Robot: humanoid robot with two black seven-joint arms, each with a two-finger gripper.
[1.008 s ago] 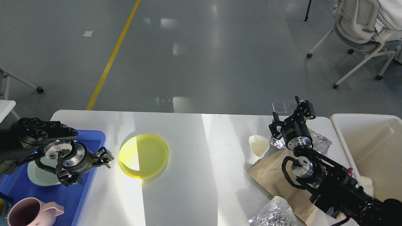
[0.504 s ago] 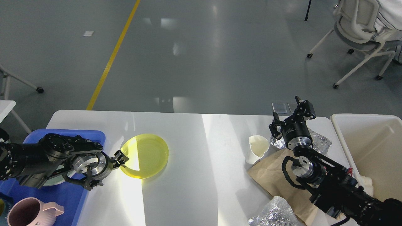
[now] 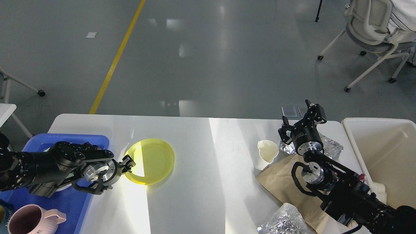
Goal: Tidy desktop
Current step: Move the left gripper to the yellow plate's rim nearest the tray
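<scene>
Your left claw (image 3: 127,163) is at the plate's (image 3: 151,161) near edge on the desktop (image 3: 201,195). You can't tell how wide it is. Push, and the plate may slide away.

A white desktop (image 3: 201,201) with rounded corners carries a yellow plate (image 3: 151,161) left of centre and a blue tray (image 3: 70,203) at its left edge. To the right lie a white cup (image 3: 267,154), brown paper (image 3: 281,187) and two pieces of crumpled foil (image 3: 282,222).
</scene>
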